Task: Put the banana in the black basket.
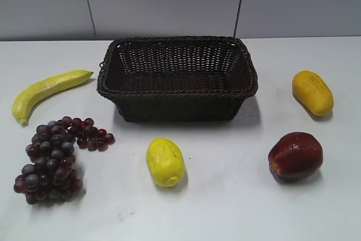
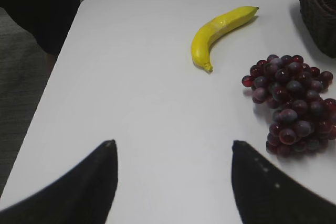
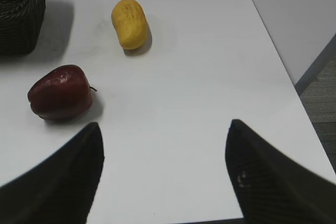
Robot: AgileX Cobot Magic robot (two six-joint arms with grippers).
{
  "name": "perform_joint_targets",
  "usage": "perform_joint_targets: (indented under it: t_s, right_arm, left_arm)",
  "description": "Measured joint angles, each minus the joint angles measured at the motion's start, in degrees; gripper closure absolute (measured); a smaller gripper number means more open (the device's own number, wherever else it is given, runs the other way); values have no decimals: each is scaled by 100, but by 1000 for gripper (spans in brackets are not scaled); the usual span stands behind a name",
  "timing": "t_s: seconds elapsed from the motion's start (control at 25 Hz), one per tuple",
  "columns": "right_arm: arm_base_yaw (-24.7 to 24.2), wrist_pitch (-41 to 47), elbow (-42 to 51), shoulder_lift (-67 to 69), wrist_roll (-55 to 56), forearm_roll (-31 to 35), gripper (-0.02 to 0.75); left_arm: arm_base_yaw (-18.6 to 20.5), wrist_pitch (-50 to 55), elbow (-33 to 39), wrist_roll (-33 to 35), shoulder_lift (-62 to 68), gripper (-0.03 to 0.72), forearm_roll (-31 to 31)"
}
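Note:
The banana (image 1: pixel 46 90) lies on the white table left of the black basket (image 1: pixel 177 77), apart from it. It also shows in the left wrist view (image 2: pixel 219 31), far ahead of my left gripper (image 2: pixel 173 145), which is open and empty. A corner of the basket shows at the top right of that view (image 2: pixel 320 9) and at the top left of the right wrist view (image 3: pixel 21 11). My right gripper (image 3: pixel 164 127) is open and empty over bare table. Neither gripper shows in the exterior view.
A bunch of dark red grapes (image 1: pixel 53 156) lies just in front of the banana, also in the left wrist view (image 2: pixel 291 103). A stubby yellow fruit (image 1: pixel 165 162), a red apple (image 1: pixel 295 155) and an orange-yellow oval fruit (image 1: pixel 312 92) lie on the table. The table's right edge (image 3: pixel 283 72) is close.

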Motion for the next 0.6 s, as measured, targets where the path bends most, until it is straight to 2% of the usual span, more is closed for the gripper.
perform_joint_targets:
  t_s: [0.6]
  right_arm:
    - [0, 0, 0, 0, 0, 0, 186]
  left_arm:
    - [0, 0, 0, 0, 0, 186, 0]
